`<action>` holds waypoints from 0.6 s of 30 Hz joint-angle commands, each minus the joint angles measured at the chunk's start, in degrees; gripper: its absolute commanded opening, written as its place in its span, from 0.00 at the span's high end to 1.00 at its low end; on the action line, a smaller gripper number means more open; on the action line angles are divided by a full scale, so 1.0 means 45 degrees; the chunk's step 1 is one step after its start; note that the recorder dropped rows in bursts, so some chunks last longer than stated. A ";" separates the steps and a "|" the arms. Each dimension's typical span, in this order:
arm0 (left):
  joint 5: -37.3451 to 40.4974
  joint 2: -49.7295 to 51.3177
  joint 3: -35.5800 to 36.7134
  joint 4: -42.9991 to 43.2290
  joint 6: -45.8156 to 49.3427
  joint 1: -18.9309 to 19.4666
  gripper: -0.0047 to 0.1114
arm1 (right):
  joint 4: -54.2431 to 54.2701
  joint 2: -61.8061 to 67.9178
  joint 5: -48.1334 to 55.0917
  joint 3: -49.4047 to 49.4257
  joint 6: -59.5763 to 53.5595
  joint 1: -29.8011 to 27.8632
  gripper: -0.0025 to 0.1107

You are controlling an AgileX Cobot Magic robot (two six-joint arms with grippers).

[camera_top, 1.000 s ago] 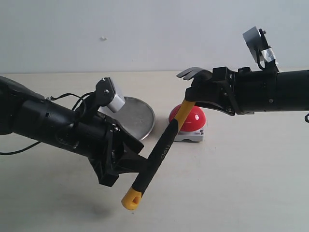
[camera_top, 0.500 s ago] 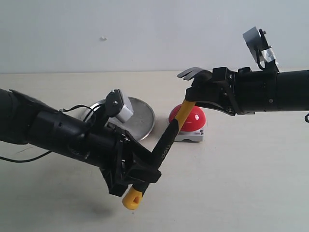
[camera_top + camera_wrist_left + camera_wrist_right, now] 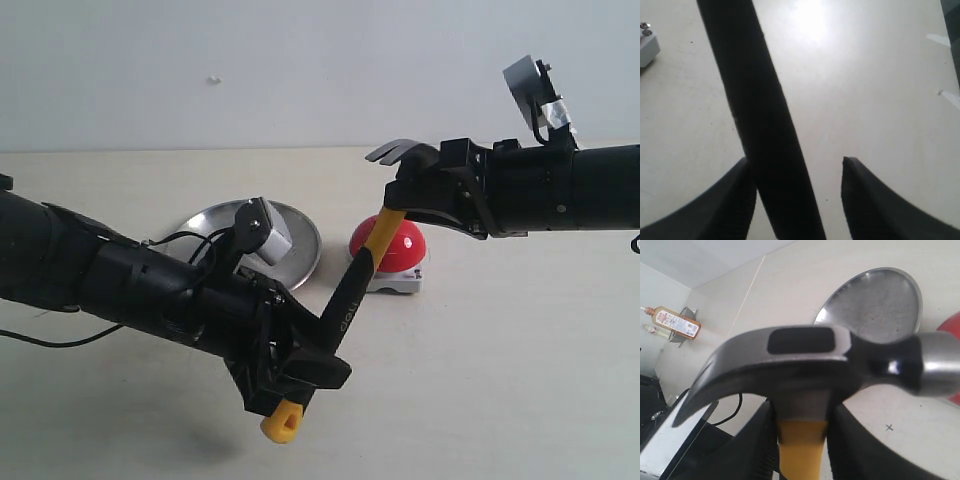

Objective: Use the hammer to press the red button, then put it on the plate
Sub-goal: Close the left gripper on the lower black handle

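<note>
My right gripper [image 3: 402, 200] is shut on the hammer [image 3: 345, 305] just below its dark head and holds it in the air, handle slanting down to the left, yellow looped end lowest. In the right wrist view the head [image 3: 810, 355] fills the frame, and the right gripper [image 3: 802, 440] clamps the yellow neck. My left gripper [image 3: 305, 368] sits open around the lower black handle. The handle [image 3: 760, 115] touches one finger, with a gap to the other; the left gripper [image 3: 796, 161] is not clamped. The red button [image 3: 402, 248] lies behind the handle, and the plate [image 3: 295, 240] is to its left.
The plate [image 3: 875, 300] and a sliver of the red button [image 3: 953, 322] show beyond the head. A pale grey corner with a screw [image 3: 647, 45] lies at the edge of the left wrist view. A bottle [image 3: 672, 321] stands far off. A cable trails by the left arm [image 3: 90, 275].
My left arm has moved right and down onto the hammer's handle; its fingers now straddle the handle near the yellow end. The right arm and hammer head have stayed in place.
</note>
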 commanded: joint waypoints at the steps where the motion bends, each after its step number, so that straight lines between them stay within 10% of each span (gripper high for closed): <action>1: 0.0190 -0.0018 0.0025 -0.0371 -0.0267 -0.0057 0.52 | 0.0633 -0.0259 0.0445 -0.0040 -0.0058 0.0008 0.98; 18: -0.0072 -0.0018 -0.0028 -0.0181 -0.2385 -0.0057 0.52 | 0.0633 -0.0259 0.0662 -0.0040 -0.0058 0.0008 0.98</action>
